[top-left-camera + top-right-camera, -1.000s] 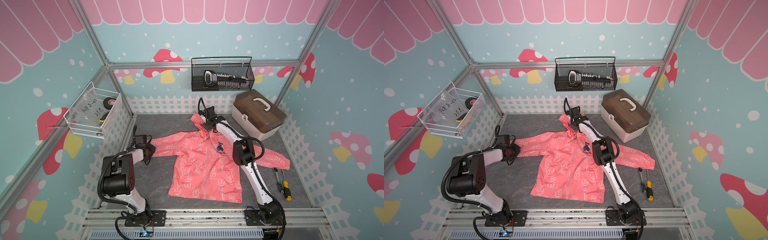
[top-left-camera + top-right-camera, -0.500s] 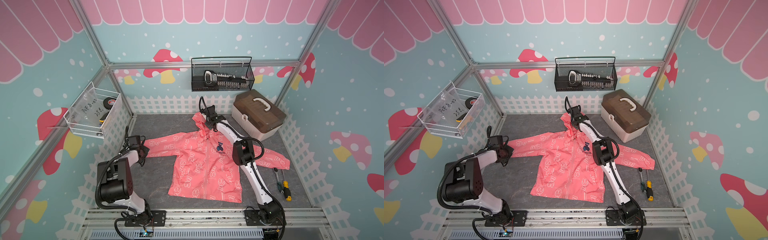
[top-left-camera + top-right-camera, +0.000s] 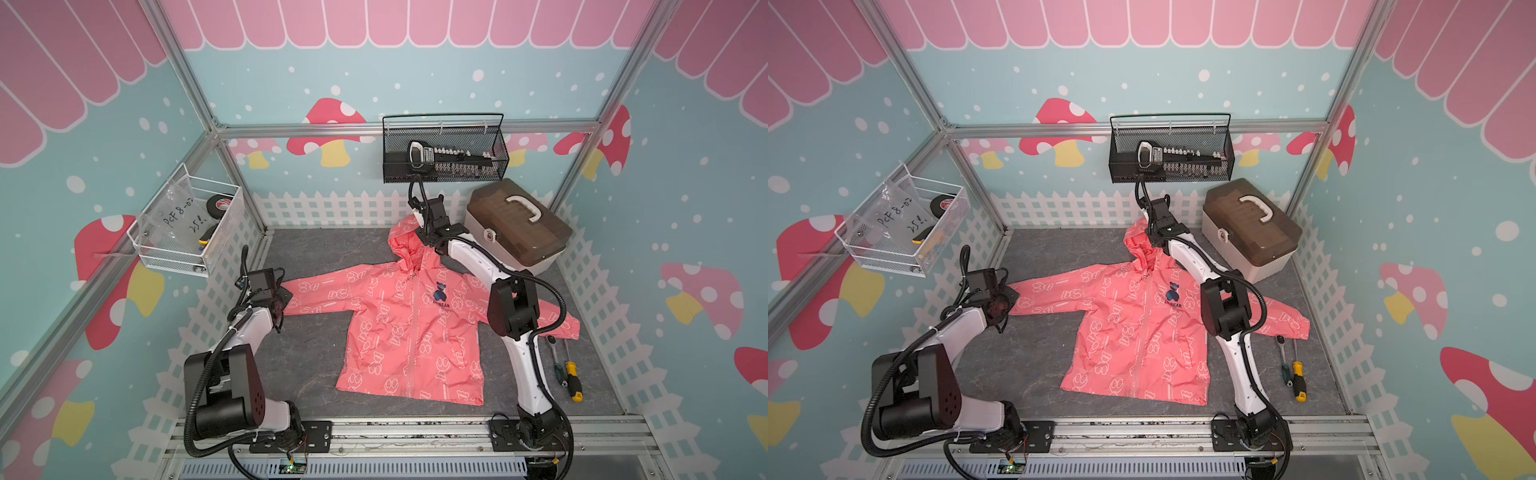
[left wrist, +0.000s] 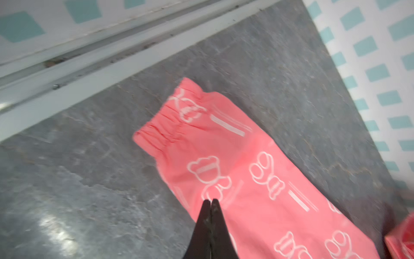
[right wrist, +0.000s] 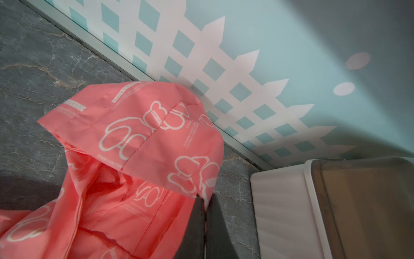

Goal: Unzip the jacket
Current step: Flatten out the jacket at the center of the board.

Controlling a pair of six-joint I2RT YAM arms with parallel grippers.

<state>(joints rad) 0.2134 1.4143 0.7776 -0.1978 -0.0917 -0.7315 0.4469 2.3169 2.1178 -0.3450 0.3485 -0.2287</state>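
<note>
The coral-pink jacket [image 3: 399,332] [image 3: 1133,332] lies front up on the grey mat, its zipper [image 3: 411,328] running down the middle, closed as far as I can see. My right gripper [image 5: 205,197] is shut on the edge of the hood [image 5: 145,125], which stands raised off the mat near the back wall; in a top view the gripper [image 3: 419,232] sits at the hood's right side. My left gripper [image 4: 210,200] is shut, its tips over the outstretched sleeve just short of the cuff [image 4: 170,125]; no fabric shows between them.
A brown-lidded toolbox [image 3: 515,232] stands at the back right, close to the right wrist. A screwdriver [image 3: 571,374] and ratchet [image 3: 555,353] lie right of the jacket. Wire baskets hang on the back wall [image 3: 444,153] and left wall [image 3: 187,224]. The right arm crosses the jacket's right shoulder.
The right gripper has closed on the hood edge. The left gripper has closed and drawn leftward, and the sleeve now lies straighter toward the left fence.
</note>
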